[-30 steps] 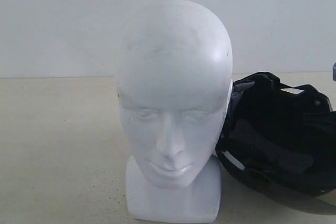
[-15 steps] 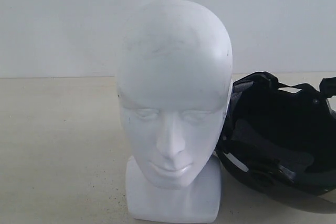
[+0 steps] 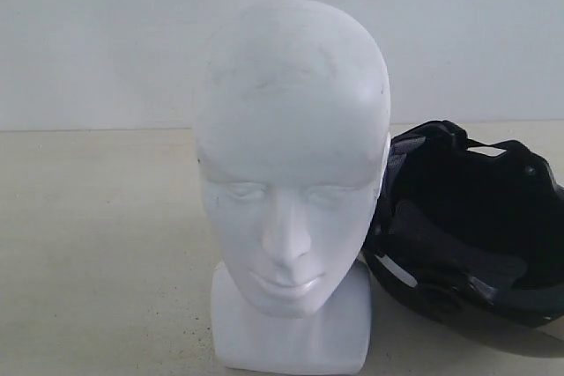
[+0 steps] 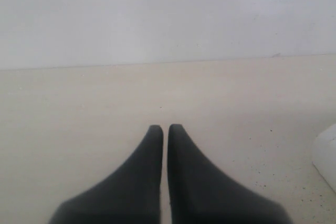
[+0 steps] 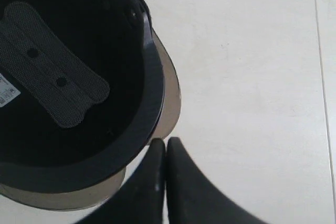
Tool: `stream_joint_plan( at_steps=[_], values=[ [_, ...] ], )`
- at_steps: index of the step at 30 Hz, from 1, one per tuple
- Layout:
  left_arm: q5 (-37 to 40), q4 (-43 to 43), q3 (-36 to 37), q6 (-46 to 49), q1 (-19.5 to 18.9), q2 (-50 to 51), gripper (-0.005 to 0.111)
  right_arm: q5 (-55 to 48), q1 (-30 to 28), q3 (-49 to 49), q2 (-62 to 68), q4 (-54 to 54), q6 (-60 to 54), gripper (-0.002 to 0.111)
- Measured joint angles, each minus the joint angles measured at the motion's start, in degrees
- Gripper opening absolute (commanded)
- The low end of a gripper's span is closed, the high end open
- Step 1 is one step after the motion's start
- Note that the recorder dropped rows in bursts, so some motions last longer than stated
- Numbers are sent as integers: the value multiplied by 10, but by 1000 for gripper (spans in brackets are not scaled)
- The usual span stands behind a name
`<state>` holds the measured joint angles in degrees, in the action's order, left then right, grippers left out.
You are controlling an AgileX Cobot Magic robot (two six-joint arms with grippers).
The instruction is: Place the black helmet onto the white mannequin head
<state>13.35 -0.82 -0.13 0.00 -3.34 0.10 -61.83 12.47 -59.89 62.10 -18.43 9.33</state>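
The white mannequin head [image 3: 291, 165] stands upright on its blocky base, facing the exterior camera. The black helmet [image 3: 471, 226] lies just to its right, against the side of the head, with its padded inside showing. In the right wrist view I look into the helmet [image 5: 68, 66], with a grey pad inside and the smoky visor [image 5: 170, 93] along its rim. My right gripper [image 5: 165, 142] is shut and holds nothing; its tips are right beside the rim and visor edge. My left gripper [image 4: 165, 128] is shut over bare table. Neither gripper shows in the exterior view.
A pale beige table [image 3: 97, 244] carries both things, and a white wall [image 3: 106, 33] stands behind. A corner of the white mannequin base [image 4: 328, 156] shows at the edge of the left wrist view.
The helmet has rocked a little, its lower edge sitting higher than a second ago. A dark gripper part showed at the exterior view's right edge half a second ago and is gone.
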Motion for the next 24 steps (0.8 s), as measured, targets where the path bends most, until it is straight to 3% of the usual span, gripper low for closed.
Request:
stream_joint_plan(
  at_steps=[5, 8, 15, 18, 21, 22, 24],
  values=[
    [0, 0, 0, 0, 0, 0, 4, -6, 0, 0, -1, 13, 68, 0],
    [0, 0, 0, 0, 0, 0, 4, -4, 0, 0, -1, 17, 54, 0],
    [0, 0, 0, 0, 0, 0, 4, 35, 0, 0, -1, 155, -293, 0],
    [0, 0, 0, 0, 0, 0, 4, 42, 0, 0, -1, 216, -378, 2],
    [0, 0, 0, 0, 0, 0, 4, 36, 1, -1, 3, 239, -406, 18],
    [0, 0, 0, 0, 0, 0, 4, 28, 1, -1, 6, 242, -411, 37],
    [0, 0, 0, 0, 0, 0, 4, 8, 1, -1, 14, 257, -418, 51]
  ],
)
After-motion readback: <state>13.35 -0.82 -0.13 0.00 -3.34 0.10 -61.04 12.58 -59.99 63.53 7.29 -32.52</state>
